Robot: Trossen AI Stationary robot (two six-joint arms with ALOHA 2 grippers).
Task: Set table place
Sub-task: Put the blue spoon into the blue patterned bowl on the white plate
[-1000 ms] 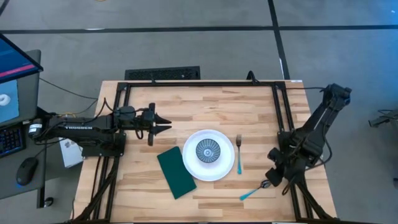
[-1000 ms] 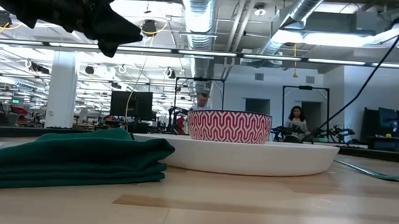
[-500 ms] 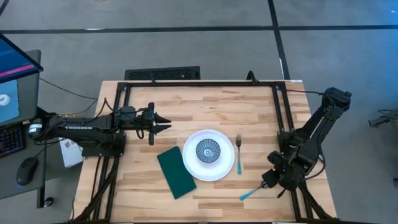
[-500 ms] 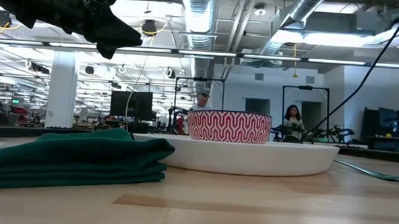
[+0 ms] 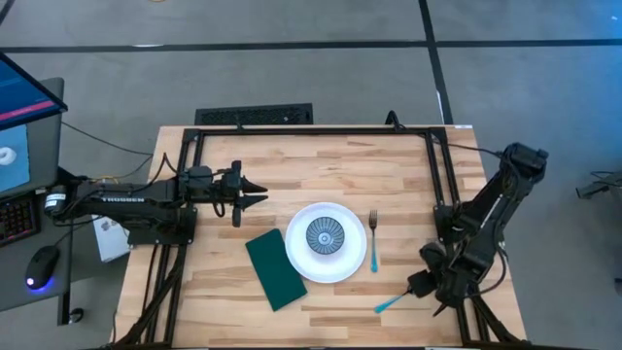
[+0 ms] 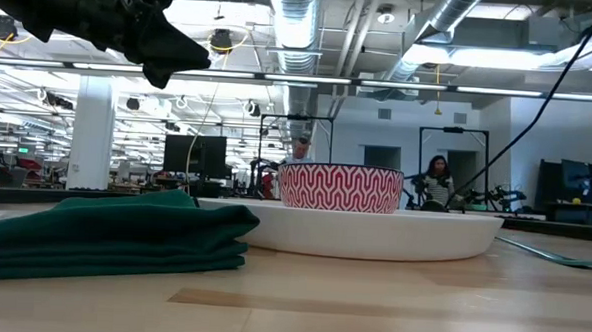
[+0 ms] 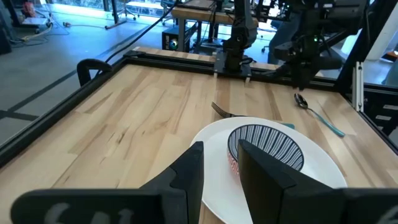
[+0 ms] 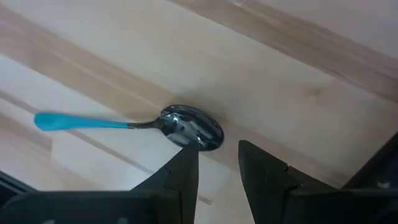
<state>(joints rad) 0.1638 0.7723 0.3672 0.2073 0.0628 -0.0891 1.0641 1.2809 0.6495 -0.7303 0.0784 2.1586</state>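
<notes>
A white plate (image 5: 326,261) sits mid-table with a small bowl (image 5: 324,235) in it, dark-striped inside and red-and-white patterned outside (image 6: 340,188). A folded dark green napkin (image 5: 275,269) lies left of the plate. A blue-handled fork (image 5: 373,241) lies right of it. A blue-handled spoon (image 5: 394,302) lies near the front right, its bowl end (image 8: 191,127) toward the right edge. My right gripper (image 5: 416,285) is open just above that bowl end (image 8: 217,155). My left gripper (image 5: 264,192) is open and empty, hovering far-left of the plate.
The black metal frame (image 5: 311,131) runs along the table's far edge and down both sides. Bare wood lies between the fork and the right frame rail and along the far half of the table. People and desks show in the room beyond (image 6: 438,177).
My right gripper has moved toward the table's near edge and down, closing in on the spoon's bowl end. The spoon, fork, plate, bowl and napkin have stayed where they were.
</notes>
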